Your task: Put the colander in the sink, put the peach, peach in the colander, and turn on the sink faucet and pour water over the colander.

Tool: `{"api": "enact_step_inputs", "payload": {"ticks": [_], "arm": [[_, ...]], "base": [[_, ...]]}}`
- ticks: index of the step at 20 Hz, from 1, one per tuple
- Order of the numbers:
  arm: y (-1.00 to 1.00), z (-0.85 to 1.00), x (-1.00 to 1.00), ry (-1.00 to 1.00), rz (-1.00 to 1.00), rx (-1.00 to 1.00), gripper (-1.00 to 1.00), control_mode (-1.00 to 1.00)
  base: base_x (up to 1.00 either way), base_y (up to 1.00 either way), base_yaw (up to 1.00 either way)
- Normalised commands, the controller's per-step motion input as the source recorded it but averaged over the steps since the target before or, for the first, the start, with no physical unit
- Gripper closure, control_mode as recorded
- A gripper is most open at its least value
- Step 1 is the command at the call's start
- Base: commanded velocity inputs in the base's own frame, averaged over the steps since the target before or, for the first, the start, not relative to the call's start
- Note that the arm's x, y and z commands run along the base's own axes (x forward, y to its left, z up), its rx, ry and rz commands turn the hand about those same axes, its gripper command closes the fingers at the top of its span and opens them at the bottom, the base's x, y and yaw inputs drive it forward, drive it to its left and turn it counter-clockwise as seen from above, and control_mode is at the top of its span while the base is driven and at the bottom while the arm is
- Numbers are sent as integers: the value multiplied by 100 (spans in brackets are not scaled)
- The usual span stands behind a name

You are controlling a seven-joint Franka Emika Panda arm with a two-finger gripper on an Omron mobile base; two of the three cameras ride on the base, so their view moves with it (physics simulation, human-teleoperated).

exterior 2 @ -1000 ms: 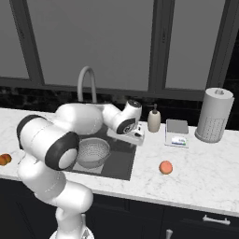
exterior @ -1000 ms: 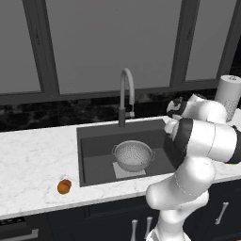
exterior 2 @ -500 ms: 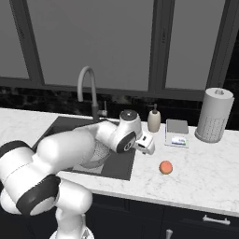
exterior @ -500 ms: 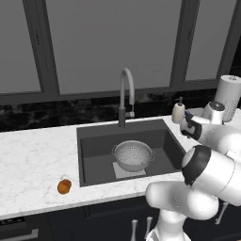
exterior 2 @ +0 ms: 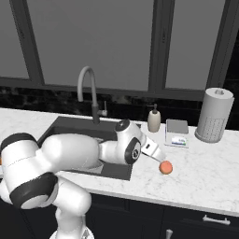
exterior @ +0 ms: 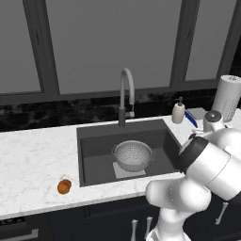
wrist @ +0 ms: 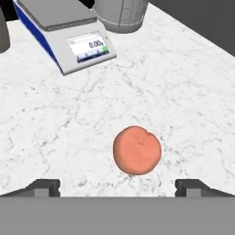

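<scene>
Currently, we see the colander (exterior: 133,156) sitting upright on the floor of the sink (exterior: 94,141), over the paler grey square. The sink is set into the white marble surface (exterior: 33,160). The sink faucet (exterior: 125,96) rises behind the basin, its gooseneck arching over the basin toward the colander.

We note two fruits on the surface, well apart from each other. The deep orange peach (exterior: 64,186) lies on the surface to the left of the sink, near the front edge. The paler pinkish-orange peach (exterior 2: 165,167) lies to the right of the sink, in front of the kitchen scale (exterior 2: 177,133).

We observe the arm reaching to the right across the sink's front corner. The end effector (exterior 2: 160,158) is angled down toward the paler peach and sits just beside it in the right base view. In the hand view, the paler peach (wrist: 137,150) rests on the marble between and just ahead of the two dark fingertips (wrist: 43,186), which stand wide apart at either side. The end effector is open and grips nothing; whether it touches the fruit we cannot tell.

Behind the paler peach we identify the scale with its display facing forward, a soap dispenser (exterior 2: 154,119) just to the scale's left, and a tall white dotted cylinder (exterior 2: 214,115) to its right, near the back of the surface.
</scene>
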Motion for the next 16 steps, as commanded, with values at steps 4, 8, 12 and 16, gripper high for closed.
{"api": "enact_step_inputs", "payload": {"ticks": [4,8,12,16], "arm": [[-55,0,0,17,-10,-3,-100,-100],[-38,2,0,18,0,0,-100,-100],[-15,6,1,14,0,4,-100,-100],[-7,22,4,16,1,8,-100,-100]], "base": [[0,0,0],[0,0,0],[0,0,0],[0,0,0]]}}
